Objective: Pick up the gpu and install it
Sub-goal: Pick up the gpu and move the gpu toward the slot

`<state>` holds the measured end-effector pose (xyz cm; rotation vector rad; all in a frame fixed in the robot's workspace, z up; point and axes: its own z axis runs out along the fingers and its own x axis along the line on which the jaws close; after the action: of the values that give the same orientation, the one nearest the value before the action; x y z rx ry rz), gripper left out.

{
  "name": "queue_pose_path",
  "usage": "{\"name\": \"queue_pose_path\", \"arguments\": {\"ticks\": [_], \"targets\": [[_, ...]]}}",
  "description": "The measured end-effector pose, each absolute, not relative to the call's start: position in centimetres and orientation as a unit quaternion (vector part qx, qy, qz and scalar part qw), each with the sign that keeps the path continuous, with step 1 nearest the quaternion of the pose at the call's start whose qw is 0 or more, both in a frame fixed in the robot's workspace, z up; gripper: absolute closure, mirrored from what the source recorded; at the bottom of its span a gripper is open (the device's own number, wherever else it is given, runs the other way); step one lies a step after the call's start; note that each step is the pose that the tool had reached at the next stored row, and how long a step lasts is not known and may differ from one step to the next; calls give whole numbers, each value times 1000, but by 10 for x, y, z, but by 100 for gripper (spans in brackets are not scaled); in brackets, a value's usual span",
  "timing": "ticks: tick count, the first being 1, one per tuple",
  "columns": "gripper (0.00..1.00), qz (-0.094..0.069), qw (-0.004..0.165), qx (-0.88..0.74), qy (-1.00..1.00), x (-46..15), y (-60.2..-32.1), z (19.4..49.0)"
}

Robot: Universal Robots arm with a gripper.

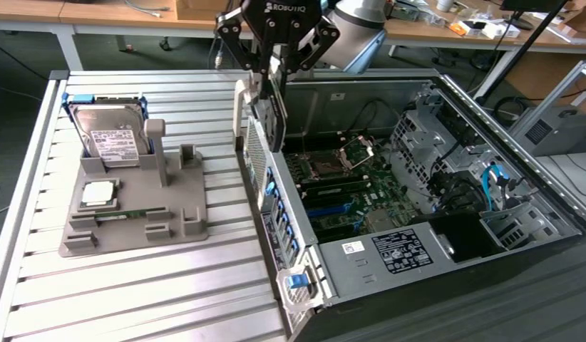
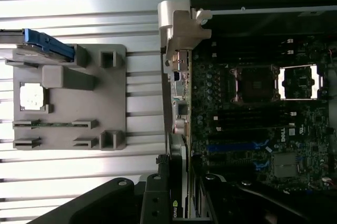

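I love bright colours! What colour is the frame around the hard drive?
The frame is blue, clearest in the exterior view.

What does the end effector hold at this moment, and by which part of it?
The end effector grips the gpu by its upper edge; the card hangs vertically.

Top of tool (image 1: 274,80) cut off, gpu (image 1: 269,125) face hidden edge-on, computer case (image 1: 350,285) corner cropped

Bright light, strong glare, dark shadows
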<state>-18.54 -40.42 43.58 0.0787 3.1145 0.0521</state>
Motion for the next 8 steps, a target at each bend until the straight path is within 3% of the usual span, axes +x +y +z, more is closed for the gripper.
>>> {"name": "queue_pose_path", "arguments": {"ticks": [8], "targets": [[73,17,13,25,999,-178,-404,436]]}}
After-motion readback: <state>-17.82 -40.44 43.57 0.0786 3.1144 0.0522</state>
